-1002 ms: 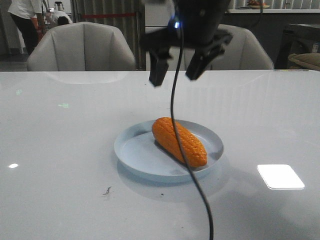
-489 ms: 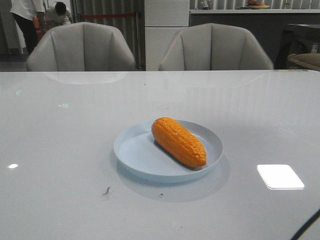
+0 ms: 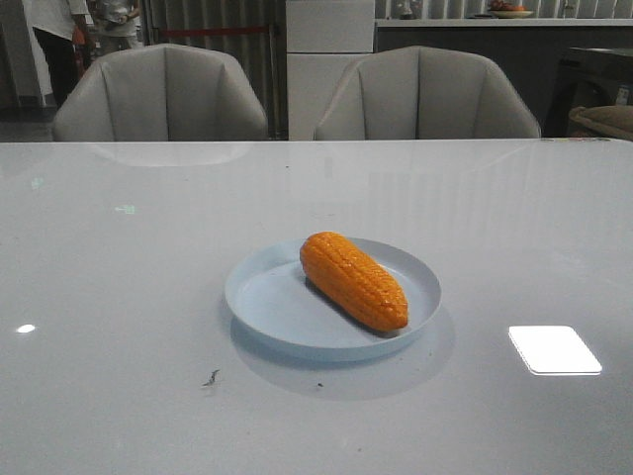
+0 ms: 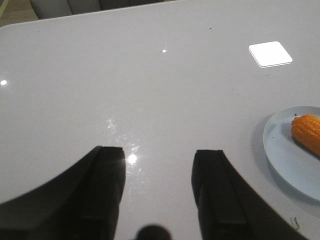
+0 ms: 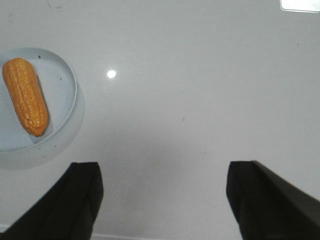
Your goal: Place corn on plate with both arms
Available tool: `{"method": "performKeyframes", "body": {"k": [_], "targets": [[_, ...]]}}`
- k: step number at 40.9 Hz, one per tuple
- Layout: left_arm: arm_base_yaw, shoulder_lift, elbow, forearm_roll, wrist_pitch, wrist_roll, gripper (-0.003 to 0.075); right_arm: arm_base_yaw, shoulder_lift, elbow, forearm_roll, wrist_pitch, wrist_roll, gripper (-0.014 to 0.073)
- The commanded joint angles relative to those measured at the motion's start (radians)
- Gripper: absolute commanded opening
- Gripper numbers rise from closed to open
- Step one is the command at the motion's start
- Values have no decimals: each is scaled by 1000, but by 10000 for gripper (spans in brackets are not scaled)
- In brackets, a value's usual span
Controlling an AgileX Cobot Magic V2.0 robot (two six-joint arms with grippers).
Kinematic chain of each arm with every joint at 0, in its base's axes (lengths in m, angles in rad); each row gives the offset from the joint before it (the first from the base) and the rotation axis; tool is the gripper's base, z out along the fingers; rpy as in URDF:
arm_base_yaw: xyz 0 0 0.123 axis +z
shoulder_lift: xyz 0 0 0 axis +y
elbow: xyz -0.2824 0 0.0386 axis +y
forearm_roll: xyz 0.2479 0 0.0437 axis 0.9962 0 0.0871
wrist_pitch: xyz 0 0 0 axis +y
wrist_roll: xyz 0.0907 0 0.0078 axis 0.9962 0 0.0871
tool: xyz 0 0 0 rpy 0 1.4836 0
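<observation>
The orange corn point(image 3: 354, 280) lies diagonally on the pale-blue plate point(image 3: 267, 302) in the middle of the white table. Neither arm shows in the front view. In the left wrist view my left gripper point(image 4: 158, 155) is open over bare table, with the plate point(image 4: 282, 152) and one end of the corn point(image 4: 307, 131) off to one side. In the right wrist view my right gripper point(image 5: 164, 170) is wide open above bare table, apart from the plate point(image 5: 62, 95) and the corn point(image 5: 26, 96). Nothing sits between either pair of fingers.
Two grey chairs point(image 3: 163, 94) point(image 3: 425, 94) stand behind the table's far edge. A bright light reflection point(image 3: 554, 348) lies on the table right of the plate. A small dark speck point(image 3: 211, 377) sits in front of the plate.
The black gripper and cable that hung above the plate one second ago have left the front view. The corn and plate have not moved.
</observation>
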Motion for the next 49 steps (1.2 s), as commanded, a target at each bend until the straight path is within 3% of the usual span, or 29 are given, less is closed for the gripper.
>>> {"method": "performKeyframes", "body": {"k": [1,9,21,29,42,49], "targets": [[-1,-5,-28,10,-89,-10,381,-7,-23,-5,-1,-62,-13,613],[-1,-5,-28,10,-93,-10,373,-7,-23,-6,-1,-44,-13,613],[-1,-5,-28,8,-93,-10,180,-7,-22,-6,-1,-44,-13,613],[-1,-5,-28,8,-93,-10,90,-7,-22,-6,-1,-44,-13,613],[-1,-7,-24,33,-109,-10,90,-7,-22,-6,-1,-44,-13,613],[21,-72,28,39,-241,12,90,-7,-22,-6,-1,-44,-13,613]]}}
